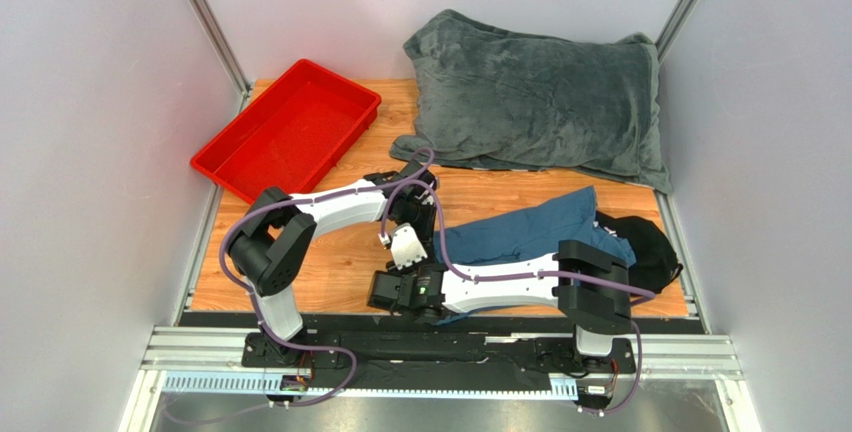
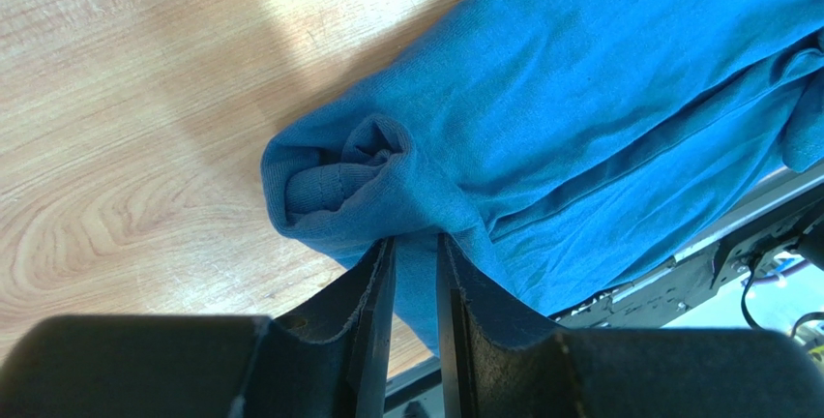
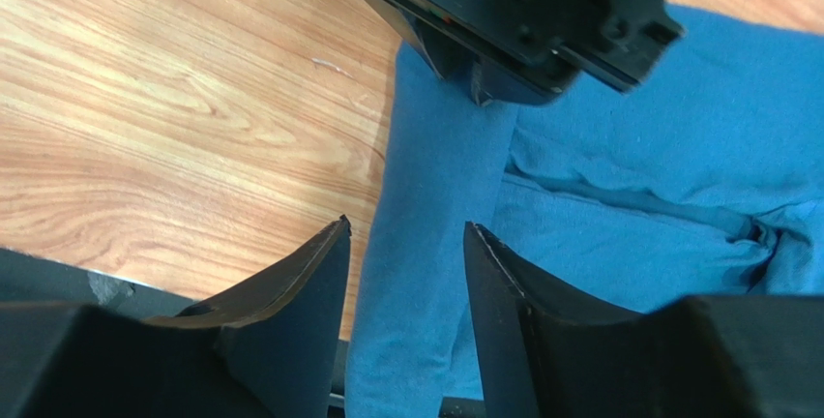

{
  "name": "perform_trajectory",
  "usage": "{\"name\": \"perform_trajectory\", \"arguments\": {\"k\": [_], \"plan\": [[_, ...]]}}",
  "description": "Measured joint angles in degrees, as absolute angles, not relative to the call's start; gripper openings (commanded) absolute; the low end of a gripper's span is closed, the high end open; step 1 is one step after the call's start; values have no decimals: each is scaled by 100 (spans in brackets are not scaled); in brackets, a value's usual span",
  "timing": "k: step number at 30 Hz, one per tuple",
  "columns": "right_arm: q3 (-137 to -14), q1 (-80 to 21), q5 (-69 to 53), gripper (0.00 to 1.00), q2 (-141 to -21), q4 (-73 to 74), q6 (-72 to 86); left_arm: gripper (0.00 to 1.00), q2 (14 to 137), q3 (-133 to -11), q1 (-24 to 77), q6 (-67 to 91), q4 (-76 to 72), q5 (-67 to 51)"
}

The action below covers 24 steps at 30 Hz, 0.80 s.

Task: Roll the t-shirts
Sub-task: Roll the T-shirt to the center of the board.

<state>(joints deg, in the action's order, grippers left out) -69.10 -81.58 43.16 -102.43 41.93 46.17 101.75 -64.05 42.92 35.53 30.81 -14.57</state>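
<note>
The teal-blue t-shirt (image 1: 530,232) lies bunched on the wooden table, right of centre. My left gripper (image 1: 405,250) points down at the shirt's left end. In the left wrist view it (image 2: 414,244) is part open around a fold of the t-shirt (image 2: 580,99), just below a small rolled-up end (image 2: 338,176). My right gripper (image 1: 388,292) sits low near the front edge, just below the left one. In the right wrist view it (image 3: 406,234) is open, its jaws either side of a hanging strip of the t-shirt (image 3: 435,205) without clamping it.
A large grey plush blanket (image 1: 540,102) lies at the back right. A red tray (image 1: 290,132) stands at the back left. A black cap (image 1: 645,247) lies against the shirt's right side. The table's metal front rail (image 1: 440,347) runs under both arm bases.
</note>
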Motion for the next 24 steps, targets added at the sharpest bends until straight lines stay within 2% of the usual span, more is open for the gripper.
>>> {"name": "perform_trajectory", "arguments": {"k": [11, 24], "plan": [[-7629, -8298, 4560, 56, -11056, 4609, 4648, 31, 10259, -6462, 4219, 3435, 3155, -1568], [-8488, -8584, 5223, 57, -12234, 6340, 5430, 30, 10322, -6539, 4198, 3415, 3238, -1612]]}}
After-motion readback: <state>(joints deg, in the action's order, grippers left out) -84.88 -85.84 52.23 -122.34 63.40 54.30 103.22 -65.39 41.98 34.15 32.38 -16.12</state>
